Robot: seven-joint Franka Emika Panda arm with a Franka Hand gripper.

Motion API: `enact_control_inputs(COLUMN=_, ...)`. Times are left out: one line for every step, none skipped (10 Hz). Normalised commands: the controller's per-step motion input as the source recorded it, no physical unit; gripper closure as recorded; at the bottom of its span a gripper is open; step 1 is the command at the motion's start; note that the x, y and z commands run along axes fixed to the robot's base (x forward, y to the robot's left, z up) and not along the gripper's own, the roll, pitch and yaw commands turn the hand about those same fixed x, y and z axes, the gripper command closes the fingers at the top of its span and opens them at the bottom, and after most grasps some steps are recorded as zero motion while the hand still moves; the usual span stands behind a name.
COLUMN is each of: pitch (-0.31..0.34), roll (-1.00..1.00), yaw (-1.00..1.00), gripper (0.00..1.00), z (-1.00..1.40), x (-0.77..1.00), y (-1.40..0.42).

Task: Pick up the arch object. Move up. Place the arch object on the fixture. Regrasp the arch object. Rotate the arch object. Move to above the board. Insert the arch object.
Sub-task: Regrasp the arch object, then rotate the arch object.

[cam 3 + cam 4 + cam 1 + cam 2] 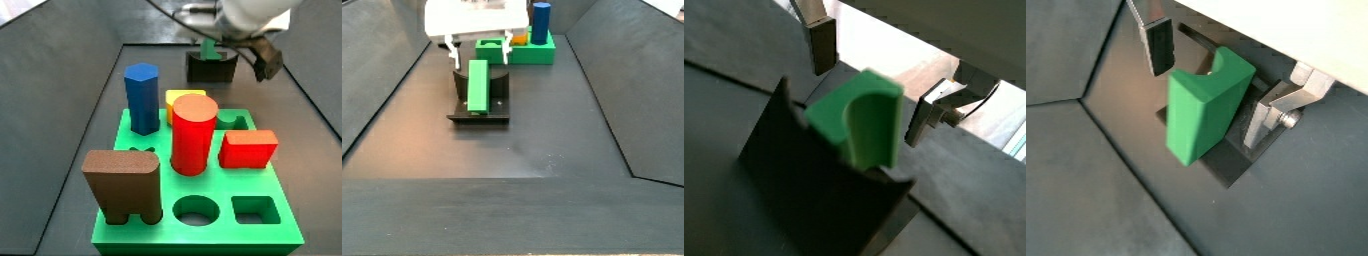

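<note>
The arch object [858, 120] is a small bright-green block with an arched notch. It stands tilted on the dark fixture [811, 190], and shows in both wrist views [1204, 112]. My gripper [875, 80] straddles it, open, with one finger [822, 45] on each side and gaps to the block. In a side view the arch object [477, 82] leans on the fixture [480, 112] below my gripper [478, 50]. The green board [201, 232] lies in front of the fixture [210, 70].
The board holds a blue peg [142, 95], a red cylinder [193, 135], a red block [249, 148], a yellow piece [178, 98] and a big brown notched block [123, 185]. Sloping dark walls [382, 90] border the floor on both sides.
</note>
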Motion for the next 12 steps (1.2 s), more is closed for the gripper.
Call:
enact_control_inputs(pitch=-0.07, roll=0.07, yaw=0.0, gripper=0.0, z=-0.74, x=0.09, y=0.02)
enact_control_inputs(pitch=-0.058, roll=0.07, yaw=-0.01, gripper=0.0, z=-0.53, x=0.08, y=0.01)
enact_control_inputs(pitch=-0.048, roll=0.06, yaw=-0.02, gripper=0.0, z=-0.43, x=0.07, y=0.01)
enact_control_inputs(pitch=-0.016, roll=0.05, yaw=-0.01, gripper=0.0, z=-0.2, x=0.05, y=0.0)
enact_control_inputs(pitch=-0.015, roll=0.05, yaw=-0.02, gripper=0.0, z=-0.17, x=0.02, y=0.0)
enact_control_inputs(pitch=0.0, roll=0.0, yaw=0.0, gripper=1.0, z=0.0, x=0.0, y=0.0)
enact_control_inputs(pitch=0.0, roll=0.0, yaw=0.0, gripper=1.0, z=1.0, x=-0.88, y=0.12)
enact_control_inputs(pitch=-0.019, roll=-0.02, yaw=0.0, gripper=1.0, z=1.0, x=-0.88, y=0.11)
enact_control_inputs(pitch=-0.043, roll=-0.06, yaw=0.01, gripper=1.0, z=1.0, x=-0.88, y=0.11)
enact_control_inputs(pitch=-0.054, roll=-0.08, yaw=0.02, gripper=1.0, z=1.0, x=-0.88, y=0.1)
enact_control_inputs(pitch=-0.066, roll=-0.09, yaw=0.01, gripper=1.0, z=1.0, x=-0.89, y=0.1)
enact_control_inputs(pitch=-0.072, roll=-0.09, yaw=0.0, gripper=1.0, z=1.0, x=-0.9, y=0.09)
